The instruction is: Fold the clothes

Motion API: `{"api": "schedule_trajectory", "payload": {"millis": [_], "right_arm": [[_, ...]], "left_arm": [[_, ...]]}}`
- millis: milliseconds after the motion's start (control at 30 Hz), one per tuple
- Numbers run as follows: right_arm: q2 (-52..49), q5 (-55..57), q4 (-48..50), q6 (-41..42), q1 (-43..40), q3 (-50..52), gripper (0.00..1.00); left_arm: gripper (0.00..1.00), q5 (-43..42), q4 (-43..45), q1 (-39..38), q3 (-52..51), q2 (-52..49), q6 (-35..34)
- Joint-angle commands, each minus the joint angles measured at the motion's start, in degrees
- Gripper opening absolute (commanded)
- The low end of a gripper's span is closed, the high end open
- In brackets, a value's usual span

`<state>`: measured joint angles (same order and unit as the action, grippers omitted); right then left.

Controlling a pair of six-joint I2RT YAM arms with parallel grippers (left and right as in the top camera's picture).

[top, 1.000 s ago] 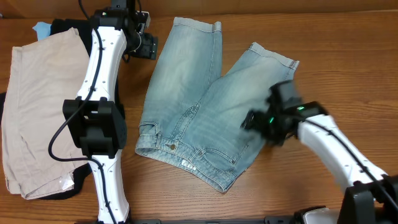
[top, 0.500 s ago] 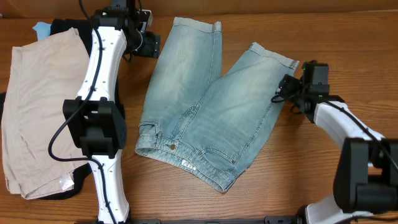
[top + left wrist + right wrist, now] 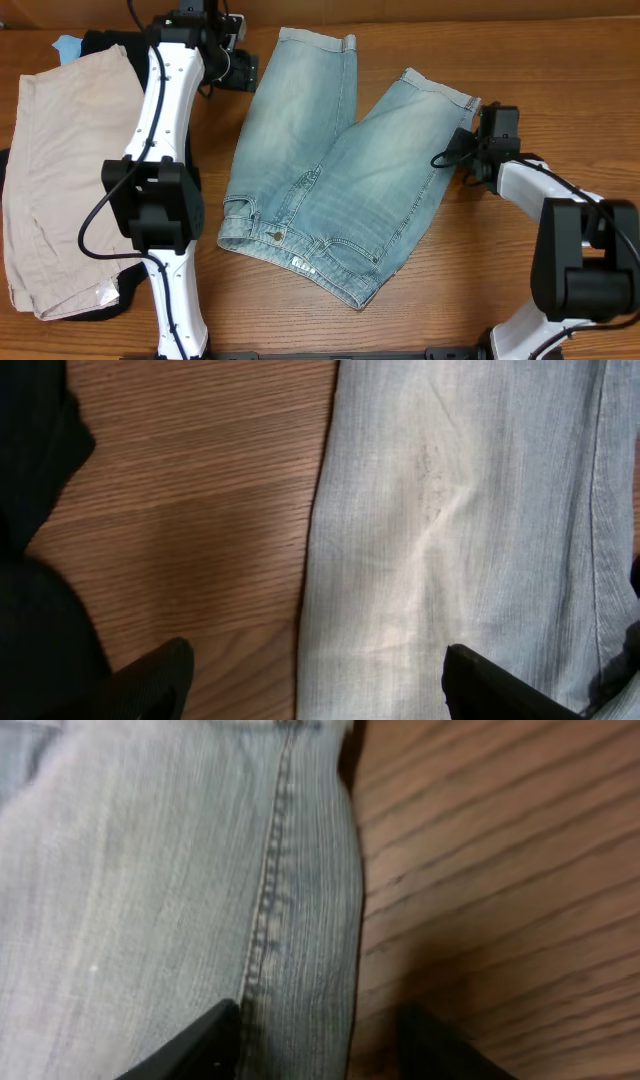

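The light-blue denim shorts lie flat in the middle of the table, waist toward the front and both legs toward the back. My left gripper is open at the outer edge of the left leg. In the left wrist view its jaws straddle the denim's edge, one finger over wood. My right gripper is open at the outer edge of the right leg. In the right wrist view its jaws straddle the side seam of the denim.
Pale beige shorts lie at the left on a black garment. A small blue item is at the back left. The wooden table is bare to the right of the shorts.
My right gripper has swung from over the shorts' right hip area back and right to the outer edge of the right leg. The left arm has barely moved.
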<state>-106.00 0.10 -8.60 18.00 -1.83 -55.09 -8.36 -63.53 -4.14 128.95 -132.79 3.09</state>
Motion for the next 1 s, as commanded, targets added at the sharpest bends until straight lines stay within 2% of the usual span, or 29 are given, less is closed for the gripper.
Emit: {"api": "schedule_trajectory", "payload": {"millis": [0,133,267,367,633,833,967], "right_arm": [[-2.25,-2.64,0.17,-0.22,0.59,-0.85,0.50],[-4.15,-3.45,-0.24,0.04,1.79,-0.85,0.43],[-4.66,-4.02,-3.56,3.76,2.51,-0.85,0.18],[-4.15,-3.26,-6.54,8.44,1.73,-0.87,0.04],[2.40,-2.56,-19.02,9.53,-9.75,-0.90,0.04],[6.23,-2.75,-34.49,10.62,-21.22,-0.90,0.04],[6.25,-2.78,-45.07,11.26,-25.11,-0.79,0.05]], "left_arm": [[0.82,-1.11,0.52,-0.83,0.44,0.46,-0.57],[0.83,-2.21,0.96,-1.07,0.44,0.46,-0.57],[0.84,-2.21,0.87,-1.40,0.44,0.46,-0.59],[0.84,-2.23,0.81,-1.66,0.44,0.46,-0.59],[0.87,-2.21,0.76,-3.02,0.44,0.46,-0.57],[0.87,-2.21,0.72,-5.22,0.42,-0.02,-0.55],[0.87,-2.21,0.50,-6.95,0.42,-0.24,-0.52]]}}
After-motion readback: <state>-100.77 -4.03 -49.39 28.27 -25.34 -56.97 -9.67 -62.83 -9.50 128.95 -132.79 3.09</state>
